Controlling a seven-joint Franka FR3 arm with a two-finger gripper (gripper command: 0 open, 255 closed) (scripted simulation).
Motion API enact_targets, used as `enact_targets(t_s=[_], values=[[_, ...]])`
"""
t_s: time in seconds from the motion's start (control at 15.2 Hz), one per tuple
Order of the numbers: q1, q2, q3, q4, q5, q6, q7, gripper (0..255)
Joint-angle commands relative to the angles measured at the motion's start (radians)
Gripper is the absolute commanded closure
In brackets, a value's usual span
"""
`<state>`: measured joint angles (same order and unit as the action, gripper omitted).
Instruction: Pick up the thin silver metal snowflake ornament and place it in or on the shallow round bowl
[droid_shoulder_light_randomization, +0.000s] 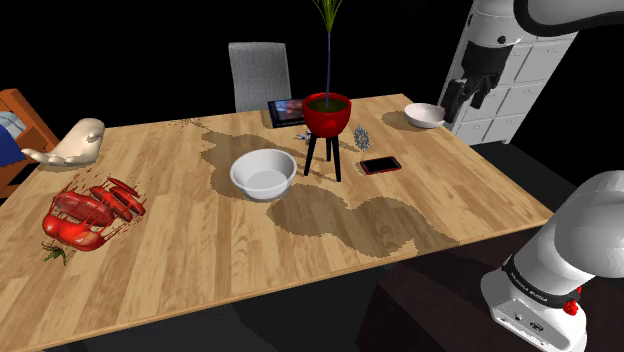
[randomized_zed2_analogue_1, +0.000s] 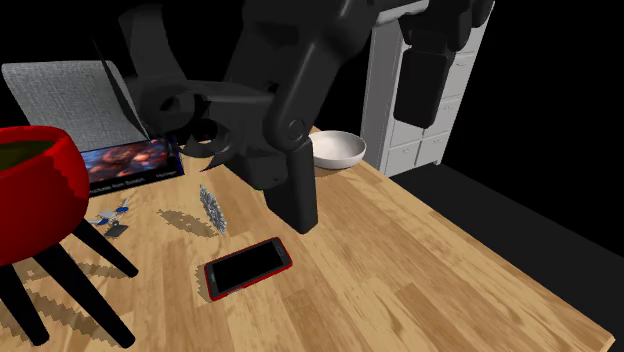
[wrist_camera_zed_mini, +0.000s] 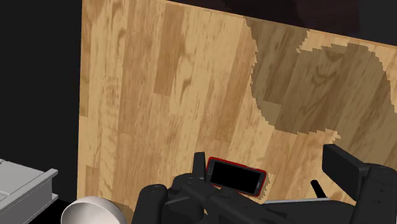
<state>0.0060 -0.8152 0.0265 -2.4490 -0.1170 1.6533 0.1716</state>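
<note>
The silver spiky snowflake ornament (droid_shoulder_light_randomization: 361, 137) (randomized_zed2_analogue_1: 212, 210) stands on edge on the wooden table (droid_shoulder_light_randomization: 200, 240), between the red plant pot and the red phone. A shallow white round bowl (droid_shoulder_light_randomization: 425, 115) (randomized_zed2_analogue_1: 335, 148) (wrist_camera_zed_mini: 92, 210) sits near the table's far right corner in the shoulder view. My black gripper (droid_shoulder_light_randomization: 461, 100) (wrist_camera_zed_mini: 268, 163) hangs open in the air above the table's right part, higher than the bowl and well away from the ornament. Its fingers stand apart with nothing between them, and the phone lies far below them.
A red-edged phone (droid_shoulder_light_randomization: 380, 165) (randomized_zed2_analogue_1: 248, 267) (wrist_camera_zed_mini: 235, 175) lies near the ornament. A red plant pot on black legs (droid_shoulder_light_randomization: 327, 115), a tablet (droid_shoulder_light_randomization: 285, 110) and a deeper white bowl (droid_shoulder_light_randomization: 263, 173) occupy mid-table. A white cabinet (droid_shoulder_light_randomization: 520, 80) stands behind the gripper, a grey chair (droid_shoulder_light_randomization: 260, 75) beyond the table.
</note>
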Motion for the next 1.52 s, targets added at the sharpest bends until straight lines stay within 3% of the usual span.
enact_targets(t_s=[0.0,0.73,1.12,1.45], values=[[0.0,0.0,0.0,0.0,0.0,0.0,0.0,0],[-0.022,0.281,-0.093,-0.075,-0.024,0.483,-0.038,0],[-0.02,0.496,-0.14,-0.03,-0.004,0.721,-0.076,0],[-0.009,0.689,-0.175,0.052,0.055,0.886,-0.133,0]])
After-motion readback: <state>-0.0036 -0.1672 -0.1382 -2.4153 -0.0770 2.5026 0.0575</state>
